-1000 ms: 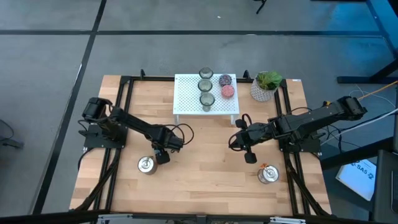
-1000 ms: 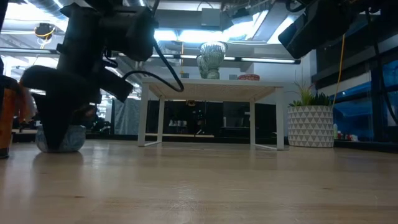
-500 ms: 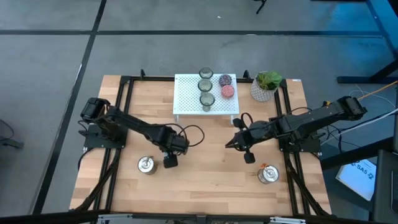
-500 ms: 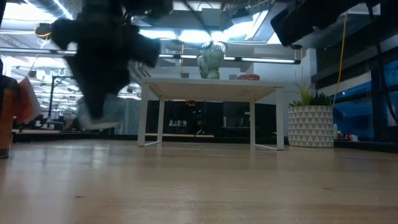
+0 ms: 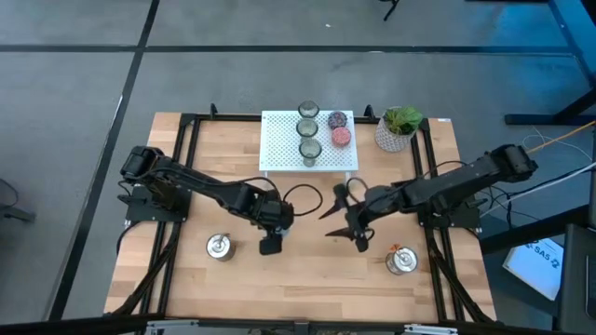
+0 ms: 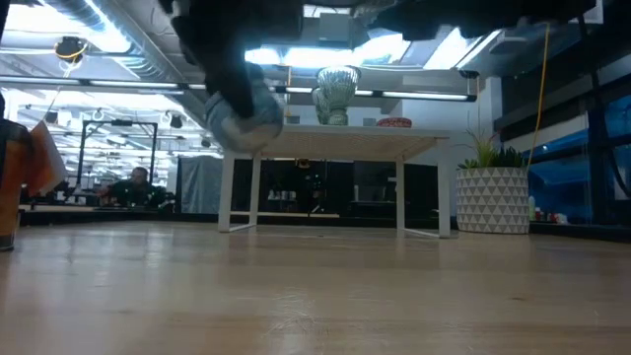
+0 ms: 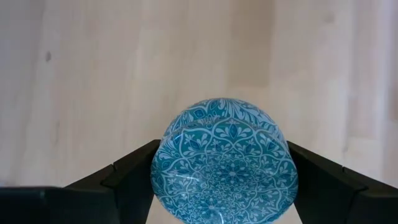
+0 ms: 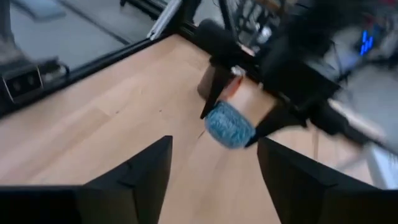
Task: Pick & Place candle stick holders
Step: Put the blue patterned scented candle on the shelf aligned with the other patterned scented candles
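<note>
My left gripper (image 5: 271, 244) hangs over the table's middle, shut on a blue patterned candle stick holder (image 7: 224, 165), which the low view shows in the air (image 6: 246, 111). Just right of it, my right gripper (image 5: 341, 221) stands open, its fingers facing the blue holder (image 8: 229, 124) without touching it. A silver holder (image 5: 220, 247) rests on the table at the near left and another (image 5: 400, 261) at the near right. Three olive glass holders (image 5: 307, 128), a purple one (image 5: 336, 120) and a pink one (image 5: 341, 137) stand on the white rack (image 5: 279, 149). My left gripper pinches the blue holder by its round wall (image 7: 163, 169), one finger (image 7: 127, 183) on each of two opposite sides. The fingers come from above, pointing down at the table. The holder hangs between them, lifted clear of the wood.
A white pot with a green plant (image 5: 399, 128) stands at the far right beside the rack. Black frame rails (image 5: 182, 177) run along the table's left and right sides. Bare wood (image 5: 307, 279) lies between the two silver holders.
My left gripper has lifted the blue holder off the table beside the left silver holder and carried it up and toward the table's middle. My right gripper has moved toward the table's left, nearer the blue holder, and has opened.
</note>
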Motion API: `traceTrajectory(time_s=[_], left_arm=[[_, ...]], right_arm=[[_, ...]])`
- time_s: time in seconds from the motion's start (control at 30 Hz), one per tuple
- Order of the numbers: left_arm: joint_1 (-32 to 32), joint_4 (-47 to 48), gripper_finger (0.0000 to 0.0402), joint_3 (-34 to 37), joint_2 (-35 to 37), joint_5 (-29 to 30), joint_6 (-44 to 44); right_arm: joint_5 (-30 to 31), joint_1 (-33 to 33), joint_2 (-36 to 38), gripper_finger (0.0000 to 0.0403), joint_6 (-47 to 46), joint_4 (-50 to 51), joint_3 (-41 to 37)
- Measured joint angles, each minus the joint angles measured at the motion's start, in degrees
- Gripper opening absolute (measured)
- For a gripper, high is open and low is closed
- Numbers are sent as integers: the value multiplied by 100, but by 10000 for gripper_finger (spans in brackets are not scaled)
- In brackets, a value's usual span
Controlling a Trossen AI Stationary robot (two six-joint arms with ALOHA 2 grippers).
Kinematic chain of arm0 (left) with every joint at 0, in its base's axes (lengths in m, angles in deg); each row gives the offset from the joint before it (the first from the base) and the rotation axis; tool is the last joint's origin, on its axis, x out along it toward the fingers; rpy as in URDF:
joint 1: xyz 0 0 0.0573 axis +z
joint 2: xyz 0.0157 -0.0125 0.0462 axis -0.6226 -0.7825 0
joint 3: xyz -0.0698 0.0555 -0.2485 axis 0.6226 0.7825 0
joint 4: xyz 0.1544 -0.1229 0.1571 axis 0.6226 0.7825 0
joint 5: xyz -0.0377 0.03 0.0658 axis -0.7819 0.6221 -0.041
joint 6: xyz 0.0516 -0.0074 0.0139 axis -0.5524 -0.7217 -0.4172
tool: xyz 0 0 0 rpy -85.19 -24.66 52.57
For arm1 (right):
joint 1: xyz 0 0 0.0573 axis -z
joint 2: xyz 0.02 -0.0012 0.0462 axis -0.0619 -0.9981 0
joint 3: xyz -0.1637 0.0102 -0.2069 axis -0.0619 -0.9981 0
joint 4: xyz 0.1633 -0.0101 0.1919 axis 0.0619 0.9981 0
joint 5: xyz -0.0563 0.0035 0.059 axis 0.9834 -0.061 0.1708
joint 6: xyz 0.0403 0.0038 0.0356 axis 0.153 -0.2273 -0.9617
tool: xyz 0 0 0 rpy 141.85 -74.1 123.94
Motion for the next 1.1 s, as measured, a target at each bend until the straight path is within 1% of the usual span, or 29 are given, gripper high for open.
traceTrajectory(time_s=[0.2, 0.3, 0.43, 0.63, 0.8, 0.97, 1.1], left_arm=[[-20, -435, 294, -202, 0, -226, -71], [-27, -575, 294, -234, 0, -239, -106], [-27, -681, 294, -308, 0, -357, -108], [-47, -711, 294, -311, -2, -532, -102], [-75, -833, 295, -312, 0, -795, -116], [-98, -953, 296, -310, 43, -1141, -135], [-123, -1042, 296, -305, 54, -1145, -177]], right_arm=[[26, -160, -839, 249, 1072, -1159, 0], [347, -229, -1180, 250, 1373, -1371, 172], [497, -283, -1605, 250, 1669, -1165, 651], [501, -286, -2041, 250, 1870, -238, 1387], [585, -275, -2230, 250, 2205, -182, 1609], [621, -279, -2265, 250, 2494, -205, 1657], [634, -284, -2267, 242, 2514, -249, 1661]])
